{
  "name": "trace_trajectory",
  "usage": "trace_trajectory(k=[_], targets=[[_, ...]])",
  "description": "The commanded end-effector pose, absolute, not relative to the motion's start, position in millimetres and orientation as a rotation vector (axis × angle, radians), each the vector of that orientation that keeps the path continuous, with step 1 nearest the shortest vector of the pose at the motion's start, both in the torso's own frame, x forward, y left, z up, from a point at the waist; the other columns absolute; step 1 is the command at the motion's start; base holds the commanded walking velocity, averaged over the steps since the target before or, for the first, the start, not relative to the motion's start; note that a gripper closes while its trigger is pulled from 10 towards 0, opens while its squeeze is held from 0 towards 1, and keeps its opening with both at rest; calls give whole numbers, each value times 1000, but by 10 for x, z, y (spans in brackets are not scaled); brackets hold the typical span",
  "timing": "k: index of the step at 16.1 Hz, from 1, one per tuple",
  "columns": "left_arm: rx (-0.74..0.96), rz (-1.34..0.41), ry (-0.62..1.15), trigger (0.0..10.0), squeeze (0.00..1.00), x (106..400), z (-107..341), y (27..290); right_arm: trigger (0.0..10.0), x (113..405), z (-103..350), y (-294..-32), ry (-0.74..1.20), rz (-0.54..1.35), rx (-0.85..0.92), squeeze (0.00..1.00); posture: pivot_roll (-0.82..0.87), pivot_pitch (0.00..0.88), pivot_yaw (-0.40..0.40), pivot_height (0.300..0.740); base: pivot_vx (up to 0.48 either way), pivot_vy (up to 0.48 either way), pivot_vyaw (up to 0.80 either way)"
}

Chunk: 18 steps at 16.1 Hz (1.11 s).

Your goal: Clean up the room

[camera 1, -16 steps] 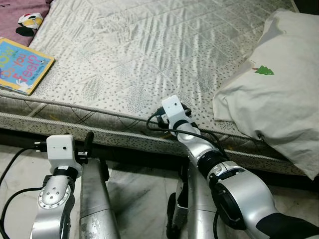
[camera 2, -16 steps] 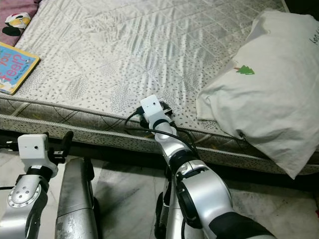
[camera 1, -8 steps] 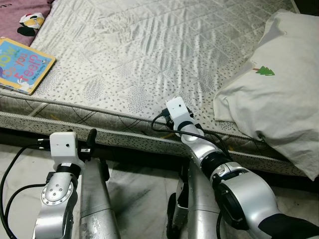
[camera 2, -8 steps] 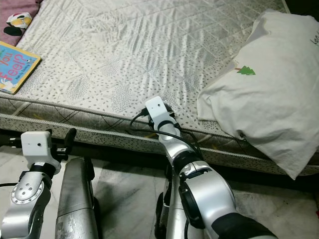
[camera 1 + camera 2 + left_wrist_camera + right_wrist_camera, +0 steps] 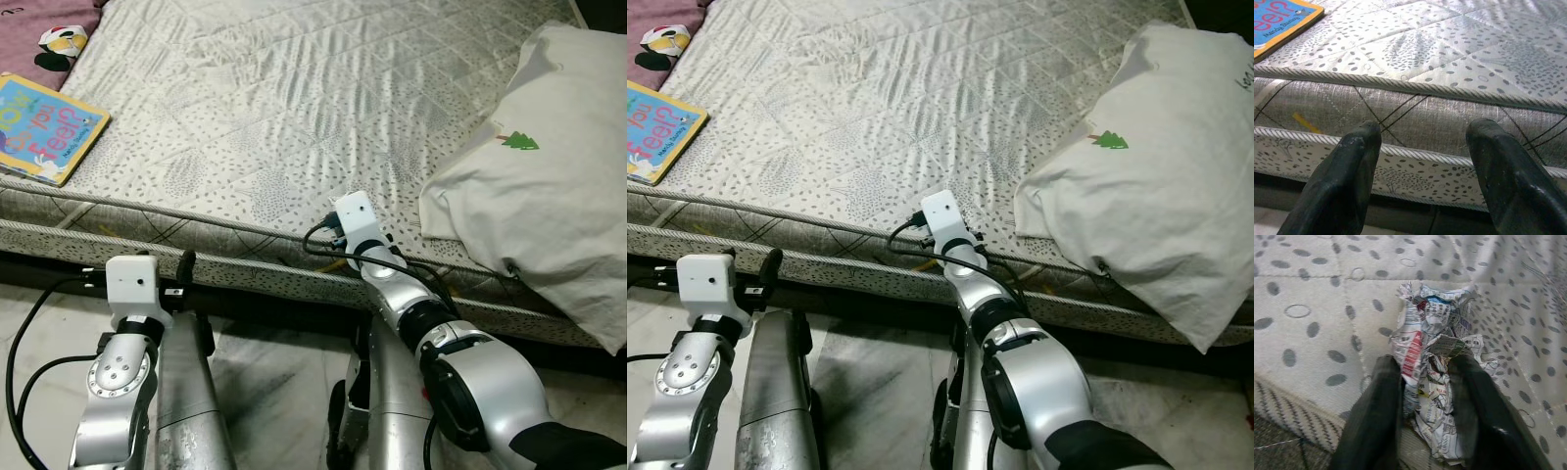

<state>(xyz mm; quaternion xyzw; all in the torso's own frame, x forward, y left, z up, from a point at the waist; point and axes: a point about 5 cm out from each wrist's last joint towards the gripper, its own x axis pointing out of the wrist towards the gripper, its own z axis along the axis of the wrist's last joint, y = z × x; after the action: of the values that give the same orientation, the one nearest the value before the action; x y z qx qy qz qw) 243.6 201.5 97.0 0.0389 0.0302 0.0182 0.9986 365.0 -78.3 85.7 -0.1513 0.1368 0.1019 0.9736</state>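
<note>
A crumpled ball of newspaper (image 5: 1435,323) lies on the grey spotted mattress (image 5: 274,98) near its front edge. My right gripper (image 5: 1425,367) is shut on the newspaper, with one black finger (image 5: 1382,401) pressed against each side of it. In the eye views the right wrist's white camera block (image 5: 355,217) rests at the mattress edge and hides the paper. My left gripper (image 5: 1420,161) hangs open in front of the mattress side, lower and to the left, holding nothing.
A colourful children's book (image 5: 44,127) lies at the mattress's left edge, with a cartoon character printed (image 5: 57,44) on the purple cover behind it. A large white pillow (image 5: 534,166) overhangs the front right. Marble floor (image 5: 274,372) lies below.
My right wrist has slid a little to the right along the mattress edge. The left arm has drifted slightly right as well.
</note>
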Motion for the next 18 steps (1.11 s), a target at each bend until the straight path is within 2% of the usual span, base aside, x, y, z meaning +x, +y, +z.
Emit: trace_trajectory(k=[1, 7, 12, 16, 18], targets=[[68, 38, 77, 10000, 0, 2431, 924, 1999, 0, 3574, 672, -974, 367, 164, -280, 0, 205, 176, -128, 501, 0, 0, 0], [57, 23, 57, 10000, 0, 2542, 941, 1962, 0, 3613, 712, -1326, 339, 93, -173, 0, 156, 165, -117, 501, 0, 0, 0], [77, 6, 51, 10000, 0, 2618, 960, 2031, 0, 3661, 859, -1533, 253, 178, -163, 0, 95, 136, -93, 501, 0, 0, 0], [229, -7, 34, 10000, 0, 2826, 980, 2103, 0, 3590, 955, -1693, 136, 265, -169, 0, 56, 98, -77, 501, 0, 0, 0], [217, -119, 112, 10000, 0, 2741, 843, 2010, 0, 3481, 921, -1728, 97, 269, -163, 0, 65, 81, -62, 501, 0, 0, 0]])
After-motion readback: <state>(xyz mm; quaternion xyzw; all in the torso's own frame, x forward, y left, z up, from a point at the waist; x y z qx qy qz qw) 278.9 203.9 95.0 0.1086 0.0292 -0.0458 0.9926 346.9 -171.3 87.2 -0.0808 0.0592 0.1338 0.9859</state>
